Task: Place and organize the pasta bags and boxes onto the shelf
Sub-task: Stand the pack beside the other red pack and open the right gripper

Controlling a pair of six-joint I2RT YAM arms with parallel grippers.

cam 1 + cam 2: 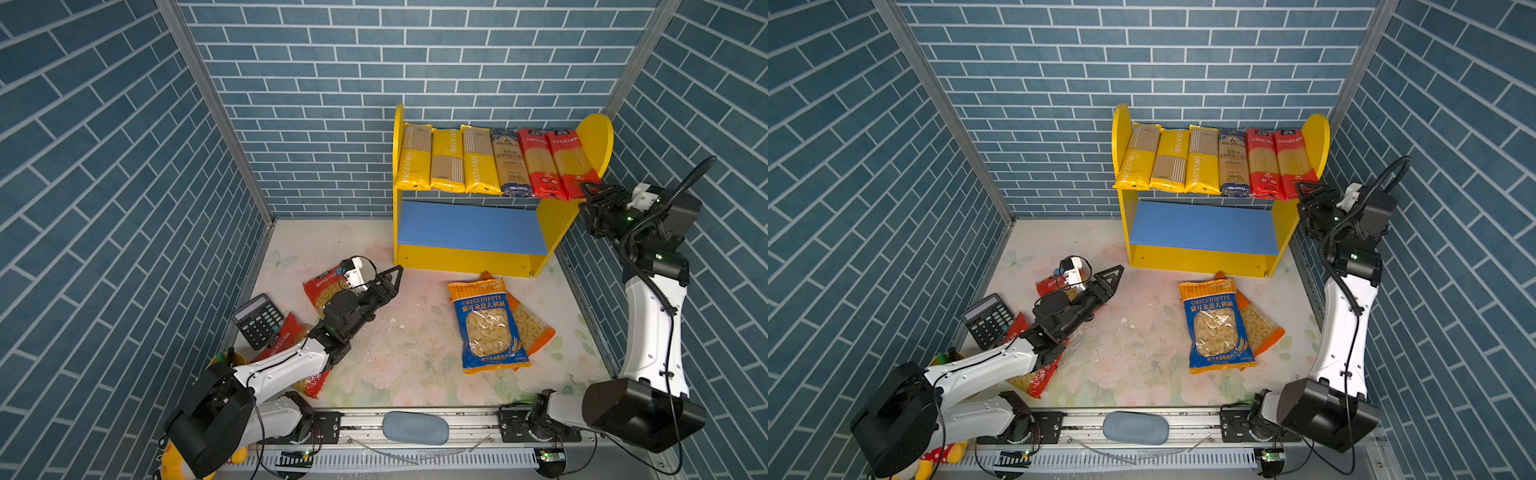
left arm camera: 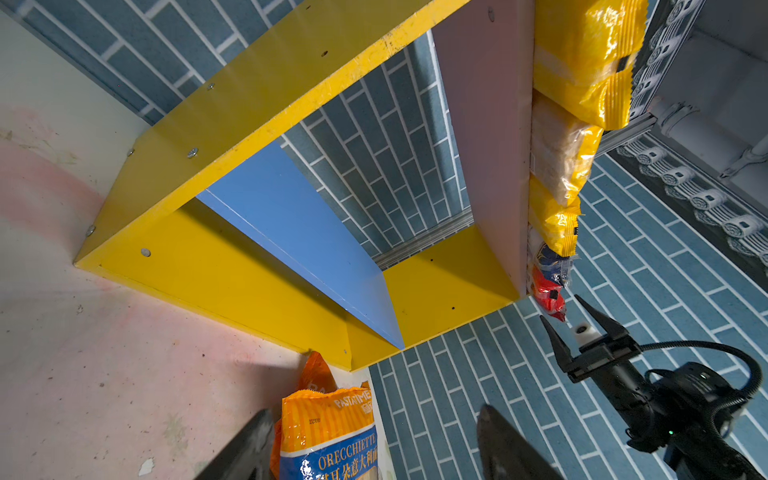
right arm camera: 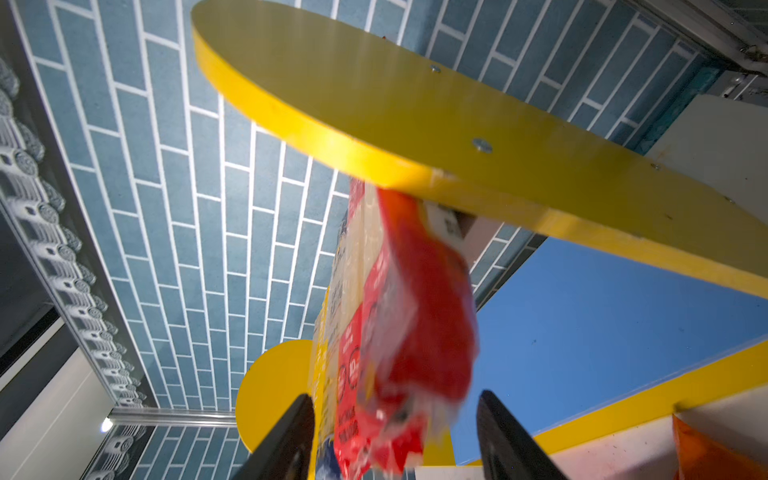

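The shelf (image 1: pixel 557 224) stands at the back right. Its upper board carries three yellow PASTATIME packs (image 1: pixel 446 160), a blue spaghetti bag (image 1: pixel 511 166) and two red spaghetti bags (image 1: pixel 559 162); the blue lower board (image 1: pixel 469 226) is bare. My right gripper (image 1: pixel 590 193) is open at the front end of the rightmost red bag (image 3: pixel 415 311), which lies blurred between the spread fingers (image 3: pixel 291 436). On the floor, a blue ORECCHIETTE bag (image 1: pixel 488 328) lies over an orange bag (image 1: pixel 538 328). My left gripper (image 1: pixel 392 276) hangs open and empty above bare table to the right of a red bag (image 1: pixel 318 291).
A black calculator (image 1: pixel 257 320) rests beside a second red bag (image 1: pixel 286 336) at the left wall, under the left arm. A yellow plush toy (image 1: pixel 178 461) sits off the front left corner. Blue brick walls close in three sides.
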